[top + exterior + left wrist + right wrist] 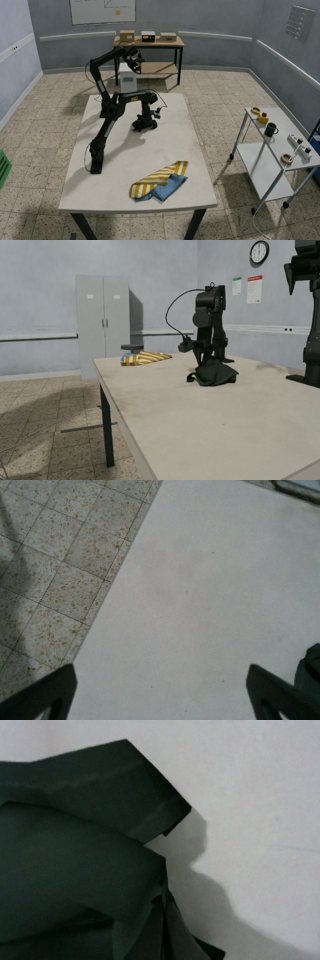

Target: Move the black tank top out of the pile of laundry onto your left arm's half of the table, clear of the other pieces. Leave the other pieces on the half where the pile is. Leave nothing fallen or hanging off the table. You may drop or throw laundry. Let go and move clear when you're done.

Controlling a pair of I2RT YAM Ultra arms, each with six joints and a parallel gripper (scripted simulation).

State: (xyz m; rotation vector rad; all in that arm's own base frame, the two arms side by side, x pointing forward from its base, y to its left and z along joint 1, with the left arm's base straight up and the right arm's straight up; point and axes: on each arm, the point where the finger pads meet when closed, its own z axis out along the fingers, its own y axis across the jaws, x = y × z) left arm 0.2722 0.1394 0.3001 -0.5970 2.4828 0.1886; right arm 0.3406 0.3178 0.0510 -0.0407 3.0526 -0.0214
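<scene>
The black tank top [137, 125] [218, 373] [75, 860] lies bunched on the table, a little to the left arm's side of the middle, well apart from the other pieces. Its edge shows at the lower right of the left wrist view. My right gripper [202, 363] [163, 912] points down and is shut on a bit of the tank top, low over the table; the rest of the cloth rests on the top. My left gripper [140, 67] [161, 672] is open and empty, raised high at the far end, away from the cloth.
A yellow-and-white striped piece [155, 178] [149, 356] lies partly over a blue piece [169, 189] [126, 354] on the right arm's half of the table [103, 196] [193, 420]. Both are on the top, inside its edges. A trolley [268, 165] stands beyond the table's long side.
</scene>
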